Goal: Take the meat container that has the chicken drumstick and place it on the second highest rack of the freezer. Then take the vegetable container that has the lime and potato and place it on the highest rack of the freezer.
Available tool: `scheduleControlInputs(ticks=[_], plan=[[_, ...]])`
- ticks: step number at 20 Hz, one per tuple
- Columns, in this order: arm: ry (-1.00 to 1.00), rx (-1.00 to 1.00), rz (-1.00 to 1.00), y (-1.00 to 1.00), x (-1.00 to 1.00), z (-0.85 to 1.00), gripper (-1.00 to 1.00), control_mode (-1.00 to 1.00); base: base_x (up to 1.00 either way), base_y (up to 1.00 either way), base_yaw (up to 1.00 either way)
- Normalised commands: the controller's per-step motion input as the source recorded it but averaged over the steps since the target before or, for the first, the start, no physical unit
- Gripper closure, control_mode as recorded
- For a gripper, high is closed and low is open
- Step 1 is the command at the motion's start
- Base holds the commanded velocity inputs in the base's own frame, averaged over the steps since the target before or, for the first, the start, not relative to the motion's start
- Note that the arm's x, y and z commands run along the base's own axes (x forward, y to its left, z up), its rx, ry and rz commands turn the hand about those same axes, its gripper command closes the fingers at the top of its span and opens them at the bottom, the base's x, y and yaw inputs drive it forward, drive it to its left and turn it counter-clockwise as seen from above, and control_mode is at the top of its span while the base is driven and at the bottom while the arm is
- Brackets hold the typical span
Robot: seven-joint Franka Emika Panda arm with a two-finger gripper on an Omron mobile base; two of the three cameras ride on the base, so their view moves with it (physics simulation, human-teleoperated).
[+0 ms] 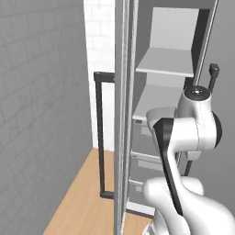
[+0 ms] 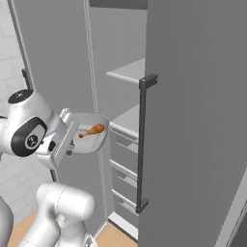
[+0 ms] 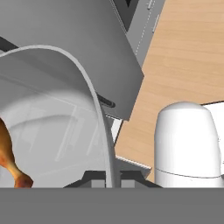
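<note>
**Meat container in hand, at freezer mouth; not yet racked**

Kitchen corner: grey tiled wall left, wood floor below, tall grey freezer [image 2: 193, 96] w/ doors swung open, black bar handle [image 2: 141, 144] on the near door.

Progress (judged from pics):
- Step 1 partly done. Meat container [image 2: 91, 132], a pale translucent tray, is lifted and carried, held out in front of the open cabinet. Chicken drumstick [image 2: 92, 130] lies inside it, orange-brown, bone end toward the arm.
- Not yet on a shelf. Highest rack [image 1: 166, 62] and second highest rack [image 1: 153, 101] both look bare in left base view; grey drawers sit below them.
- Tray hangs roughly level w/ second highest rack [image 2: 126, 120], just outside its front edge. Still apart, no contact visible.
- Left to do: push tray in over 2nd rack, set down, let go. Then whole of step 2 (veg container w/ lime + potato to top rack), which is untouched as far as shown.

End effector [image 2: 72, 140]: clenched on the near rim of the tray. Hand view shows rim wall [image 3: 94, 118] running right up between the tips. Drumstick [image 3: 8, 157] sits just beyond the tips, low left in that view, inside the tray, not touched by the fingers.
</note>
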Motion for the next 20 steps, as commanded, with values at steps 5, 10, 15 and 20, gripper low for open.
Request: scheduleControlInputs(ticks=[5,10,15,20], plan=[[0.0,0.0,0.0,0.0,0.0,0.0,1.0,1.0,0.62,-0.03,0.0],[0.0,0.0,0.0,0.0,0.0,0.0,1.0,1.0,0.42,-0.02,0.0],[0.0,0.0,0.0,0.0,0.0,0.0,1.0,1.0,0.2,0.1,0.0],[0.0,0.0,0.0,0.0,0.0,0.0,1.0,1.0,0.06,0.01,0.0]])
